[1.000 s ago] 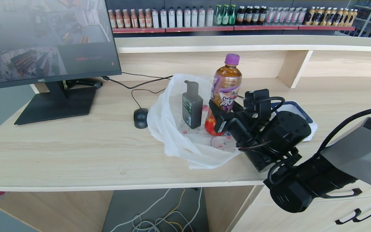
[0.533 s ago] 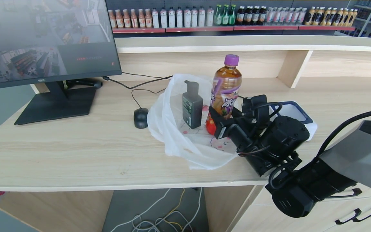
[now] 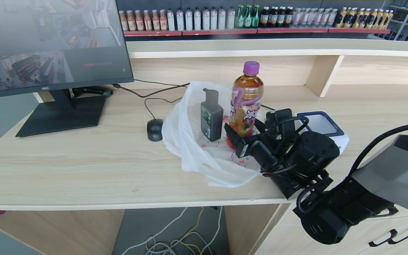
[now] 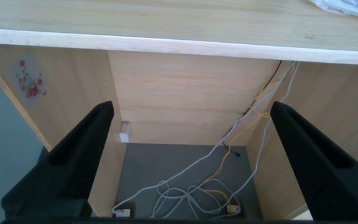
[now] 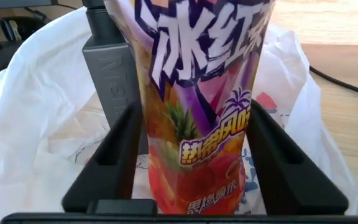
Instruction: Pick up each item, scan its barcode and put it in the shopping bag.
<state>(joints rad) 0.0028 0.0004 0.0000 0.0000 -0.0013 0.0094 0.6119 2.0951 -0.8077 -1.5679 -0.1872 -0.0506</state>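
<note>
Bagging step, drink bottle point(image 3: 245, 99) low in the shopping bag point(image 3: 186, 141).
Left gripper point(image 4: 191, 155) hangs spread and empty in front of the counter point(image 3: 83, 166). Right gripper point(image 3: 243, 132) is letting go of the bottle near its base, inside the bag just beside a dark bottle point(image 3: 211, 115). Next, probably: back out without snagging the plastic. The wrist view shows both fingers on the label; the head view adds the scanner point(image 3: 322, 122) beyond.

The drink bottle point(image 3: 246, 95) is amber with a purple cap, the flat bottle point(image 3: 211, 118) dark grey, the shopping bag point(image 3: 182, 141) white.
</note>
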